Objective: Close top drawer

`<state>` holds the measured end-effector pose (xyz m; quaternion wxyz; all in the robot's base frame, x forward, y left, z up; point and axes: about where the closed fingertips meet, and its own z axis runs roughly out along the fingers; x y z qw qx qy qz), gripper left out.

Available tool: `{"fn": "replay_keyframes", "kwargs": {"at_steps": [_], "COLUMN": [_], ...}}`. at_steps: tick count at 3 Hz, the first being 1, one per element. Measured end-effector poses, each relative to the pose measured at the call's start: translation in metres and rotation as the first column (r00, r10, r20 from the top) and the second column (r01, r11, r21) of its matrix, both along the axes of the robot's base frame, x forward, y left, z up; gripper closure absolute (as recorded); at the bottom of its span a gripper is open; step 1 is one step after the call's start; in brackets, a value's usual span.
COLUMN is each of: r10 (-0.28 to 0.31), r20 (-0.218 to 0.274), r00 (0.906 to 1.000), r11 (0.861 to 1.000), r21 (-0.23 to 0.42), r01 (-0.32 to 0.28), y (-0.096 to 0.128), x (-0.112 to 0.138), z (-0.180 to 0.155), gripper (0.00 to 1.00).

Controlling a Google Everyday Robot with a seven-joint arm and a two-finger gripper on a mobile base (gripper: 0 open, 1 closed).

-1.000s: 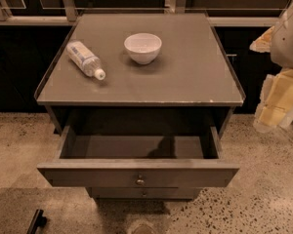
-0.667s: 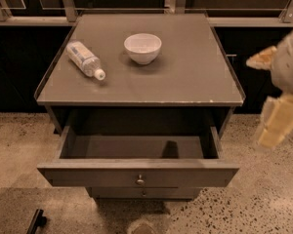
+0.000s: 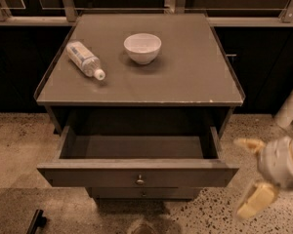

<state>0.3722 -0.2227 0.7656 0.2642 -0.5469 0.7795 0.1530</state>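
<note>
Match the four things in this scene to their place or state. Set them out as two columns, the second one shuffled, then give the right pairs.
Column one
1. top drawer
2. bowl
3. bottle
4. gripper

Column two
A. lying on its side, left part of the cabinet top
B. low on the right, over the floor, beside the drawer's front
C. pulled out
D. upright, near the middle of the cabinet top

Pairs: 1-C, 2-D, 3-A, 4-B
</note>
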Motion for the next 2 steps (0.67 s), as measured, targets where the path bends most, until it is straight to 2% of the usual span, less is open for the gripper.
{"fn": "replay_keyframes", "kwargs": {"at_steps": [1,2], "r10": [-0.014,-0.014], "r20": [-0.091,-0.091], "r00": [0.9957,0.9957], "r11": [0.998,0.998], "r21": [0.052,0.052], "r01": [0.019,0.019], "y": [0.0019,0.0019], "x": [-0.0247,-0.0247], "z": [-0.0479,-0.0478], "gripper": [0.19,0.42]}}
